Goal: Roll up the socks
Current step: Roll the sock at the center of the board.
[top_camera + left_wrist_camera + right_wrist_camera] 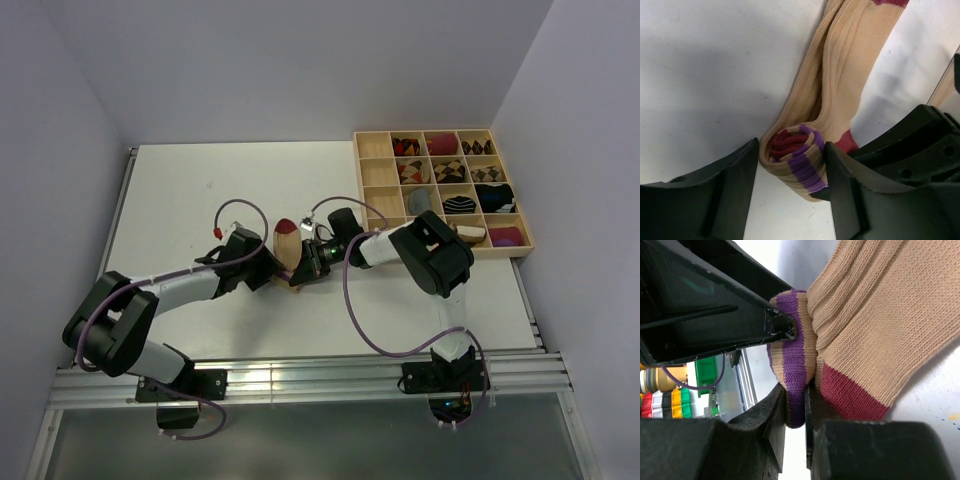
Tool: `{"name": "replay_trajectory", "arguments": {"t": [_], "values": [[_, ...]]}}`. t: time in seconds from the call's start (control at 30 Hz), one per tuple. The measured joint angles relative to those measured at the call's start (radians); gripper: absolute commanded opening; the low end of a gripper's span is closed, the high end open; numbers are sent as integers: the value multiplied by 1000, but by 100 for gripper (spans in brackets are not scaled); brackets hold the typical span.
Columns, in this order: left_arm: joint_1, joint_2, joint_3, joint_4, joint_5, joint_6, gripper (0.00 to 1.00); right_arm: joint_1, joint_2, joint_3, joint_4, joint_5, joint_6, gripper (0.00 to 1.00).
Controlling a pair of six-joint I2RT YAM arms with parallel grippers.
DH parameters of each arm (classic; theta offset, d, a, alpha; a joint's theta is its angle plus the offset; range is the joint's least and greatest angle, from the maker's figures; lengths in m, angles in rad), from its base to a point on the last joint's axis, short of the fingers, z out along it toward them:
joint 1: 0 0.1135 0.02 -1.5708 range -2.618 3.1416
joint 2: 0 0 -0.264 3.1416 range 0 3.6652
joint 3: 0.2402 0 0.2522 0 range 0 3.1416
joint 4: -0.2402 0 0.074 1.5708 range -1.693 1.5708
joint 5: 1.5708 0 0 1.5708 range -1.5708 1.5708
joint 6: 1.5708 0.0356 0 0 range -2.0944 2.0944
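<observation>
A beige sock [285, 238] with a dark-red toe lies on the white table, its purple-striped cuff end rolled into a small coil [795, 155]. My left gripper [792, 146] straddles that coil, both fingers closing on its sides. My right gripper [795, 395] comes in from the other side and is shut on the purple-striped edge of the roll [792, 355]. The dark-red heel patch [850, 395] lies just beside its finger. In the top view the left gripper [277, 268] and the right gripper [304, 266] meet at the sock's near end.
A wooden compartment tray [357, 180] stands at the back right, holding several rolled sock bundles. The left arm's finger [715, 305] crowds the right wrist view. Purple cables loop above both arms.
</observation>
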Motion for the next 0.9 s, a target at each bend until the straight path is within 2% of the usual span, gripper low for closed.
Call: {"name": "replay_trajectory", "arguments": {"t": [0.07,0.1,0.17,0.2,0.3,0.33,0.4,0.53,0.63,0.8,0.9], "values": [[0,8,10,-3,-2,-2,52,0,0,3,-8,1,0,2],[-1,13,12,-7,-2,-2,40,0,0,3,-10,2,0,3],[-1,26,15,-10,-3,-14,28,0,0,4,-14,5,-1,8],[-1,33,20,-13,-3,-17,20,0,-1,4,-17,9,-2,15],[-1,45,43,-30,-3,-14,8,1,-17,1,-33,31,-13,32],[-1,51,55,-41,-2,-11,6,3,-32,-5,-40,48,-23,40],[-1,61,77,-66,-2,3,2,10,-73,-21,-60,97,-51,49],[-1,84,124,-126,0,55,0,35,-195,-79,-111,226,-127,54],[-1,108,166,-168,10,115,0,87,-331,-127,-145,407,-204,60],[6,164,242,-221,42,212,0,272,-512,-175,-134,766,-379,68],[12,196,282,-239,63,259,1,387,-524,-181,-113,931,-484,69]]}}
